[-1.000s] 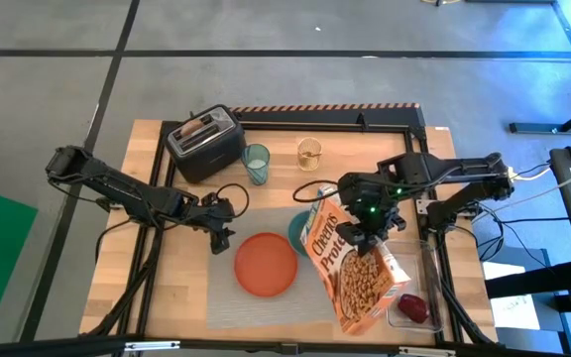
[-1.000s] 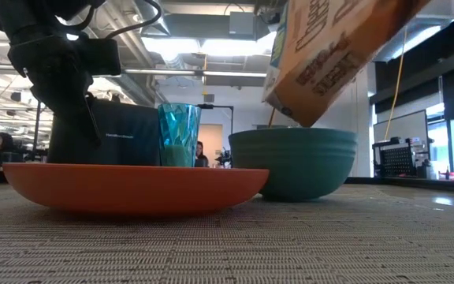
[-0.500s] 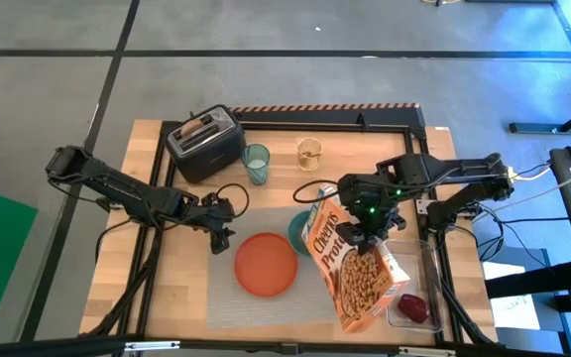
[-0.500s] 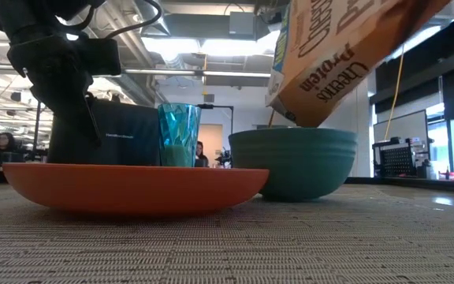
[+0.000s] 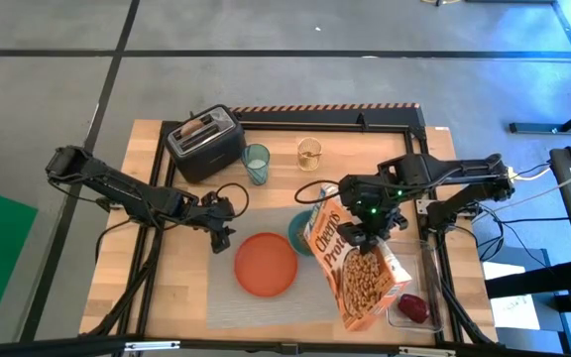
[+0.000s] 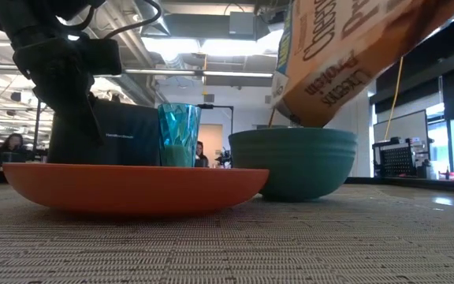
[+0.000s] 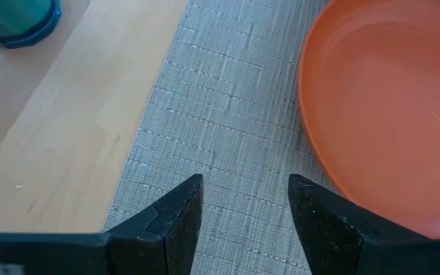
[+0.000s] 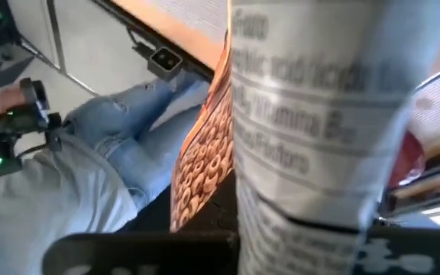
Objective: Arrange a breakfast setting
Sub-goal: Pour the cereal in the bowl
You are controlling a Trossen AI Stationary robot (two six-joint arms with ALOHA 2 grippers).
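Table: wooden table carries grey placemat; orange plate centre.
Change: cereal box tipped steeper over teal bowl, 3 o'clock of plate; pouring imminent.
Right pincer: clamped on box.
Left pincer: agape, empty, 9 o'clock of plate.

The cereal box hides part of the teal bowl.
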